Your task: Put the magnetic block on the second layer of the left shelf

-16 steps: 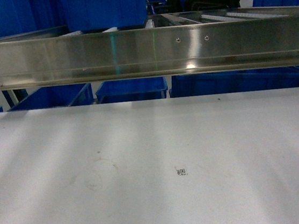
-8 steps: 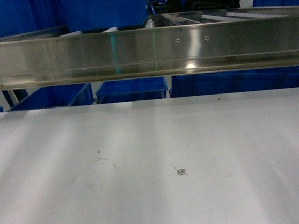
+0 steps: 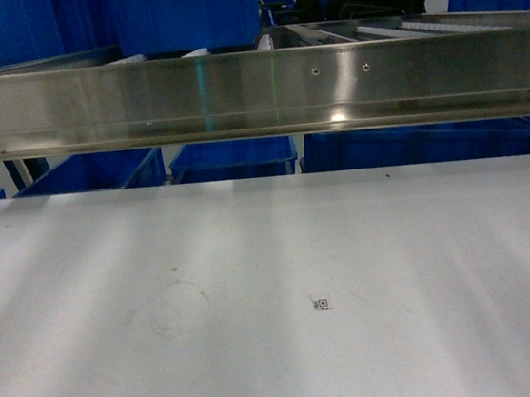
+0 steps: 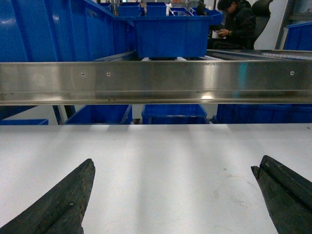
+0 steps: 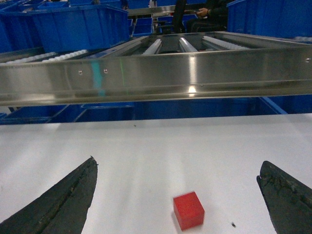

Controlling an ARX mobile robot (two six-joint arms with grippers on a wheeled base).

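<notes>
Your right pincer (image 5: 178,195) spread, block (image 5: 188,210) between its tips on worktop (image 5: 146,161) | left pincer (image 4: 173,195) spread, holding nothing

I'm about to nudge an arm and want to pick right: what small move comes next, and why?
Probably lower the right end effector onto the magnetic block. The red block lies free on the white tabletop, between that end effector's open fingers and a little ahead. The left end effector is open with only bare table before it.

White tabletop (image 3: 258,305) with small QR sticker (image 3: 321,304); smaller blue bins (image 3: 232,159) behind; seated person (image 4: 239,22) in background.
</notes>
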